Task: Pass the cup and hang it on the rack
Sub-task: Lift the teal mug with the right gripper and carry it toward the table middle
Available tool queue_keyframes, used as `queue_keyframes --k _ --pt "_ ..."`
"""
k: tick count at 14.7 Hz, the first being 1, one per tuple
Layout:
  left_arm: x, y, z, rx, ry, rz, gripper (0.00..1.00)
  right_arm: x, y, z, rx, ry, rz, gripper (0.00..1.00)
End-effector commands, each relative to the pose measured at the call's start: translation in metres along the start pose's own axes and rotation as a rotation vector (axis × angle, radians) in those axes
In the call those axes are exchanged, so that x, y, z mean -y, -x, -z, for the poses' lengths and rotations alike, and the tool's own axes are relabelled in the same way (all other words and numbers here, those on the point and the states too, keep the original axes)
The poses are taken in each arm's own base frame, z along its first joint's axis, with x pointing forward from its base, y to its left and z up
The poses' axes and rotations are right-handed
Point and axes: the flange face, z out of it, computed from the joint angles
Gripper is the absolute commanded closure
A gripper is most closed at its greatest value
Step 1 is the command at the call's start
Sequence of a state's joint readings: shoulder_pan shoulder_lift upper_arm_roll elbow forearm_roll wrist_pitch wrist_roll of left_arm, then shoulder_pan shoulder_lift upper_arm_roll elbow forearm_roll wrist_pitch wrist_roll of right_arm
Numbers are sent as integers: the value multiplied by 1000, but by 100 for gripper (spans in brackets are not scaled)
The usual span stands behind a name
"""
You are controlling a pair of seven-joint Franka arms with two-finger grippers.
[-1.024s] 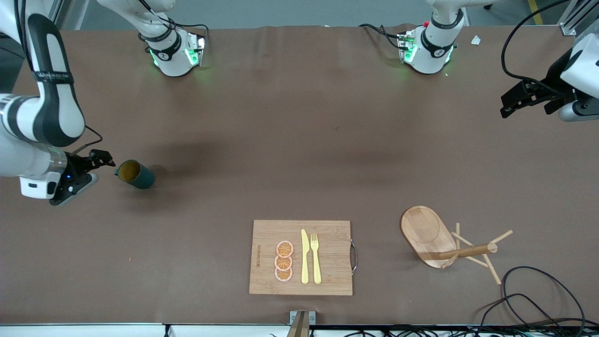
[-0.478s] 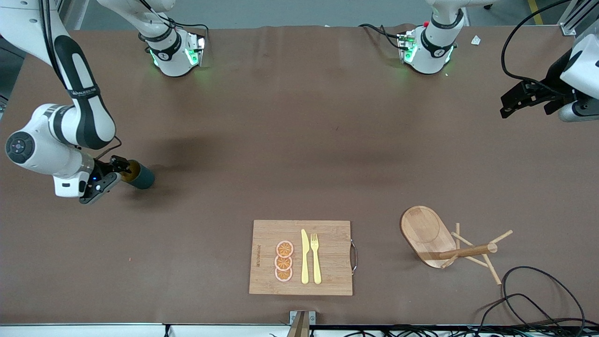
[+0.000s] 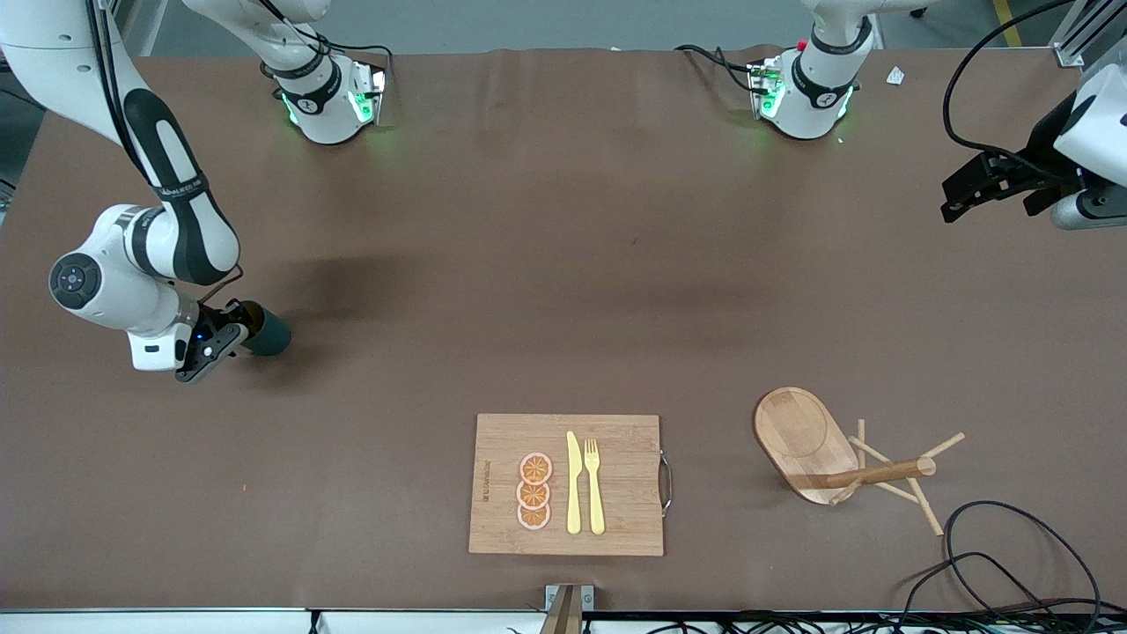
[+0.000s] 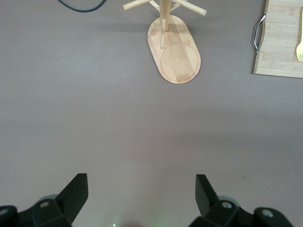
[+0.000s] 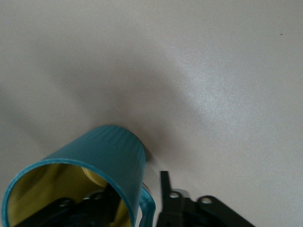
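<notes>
Right end effector point(image 3: 231, 328) astride cup point(image 3: 267, 331) rim, not clamped; left end effector point(image 3: 968, 195) apart, waiting.

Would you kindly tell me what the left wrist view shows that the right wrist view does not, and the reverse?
Only the left wrist view shows the rack, the board with a fork, a cable and the open left tool. Only the right wrist view shows the cup, standing upright, with the right tool straddling its wall, one finger inside. Both show the brown table.
</notes>
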State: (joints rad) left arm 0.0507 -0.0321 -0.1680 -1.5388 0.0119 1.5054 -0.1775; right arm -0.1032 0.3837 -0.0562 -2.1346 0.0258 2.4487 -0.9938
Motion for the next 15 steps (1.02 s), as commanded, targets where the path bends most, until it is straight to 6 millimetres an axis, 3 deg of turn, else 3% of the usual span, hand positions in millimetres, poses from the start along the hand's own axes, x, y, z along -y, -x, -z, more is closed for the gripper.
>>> queue_keyframes --k 1,4,7,11,15 --pt "1 -2 5 4 -2 -15 0 7 -3 5 -7 -11 13 100" --pt "2 -2 5 4 -2 -14 0 36 -29 28 34 -59 -107 100" --pt "2 -1 5 3 -2 -14 0 79 -67 47 45 -80 -195 100" --pt "2 -2 5 3 -2 -14 0 177 -140 76 50 -81 -367 100" --pt "2 -2 5 4 -2 -14 0 304 -220 89 18 -48 -563 100"
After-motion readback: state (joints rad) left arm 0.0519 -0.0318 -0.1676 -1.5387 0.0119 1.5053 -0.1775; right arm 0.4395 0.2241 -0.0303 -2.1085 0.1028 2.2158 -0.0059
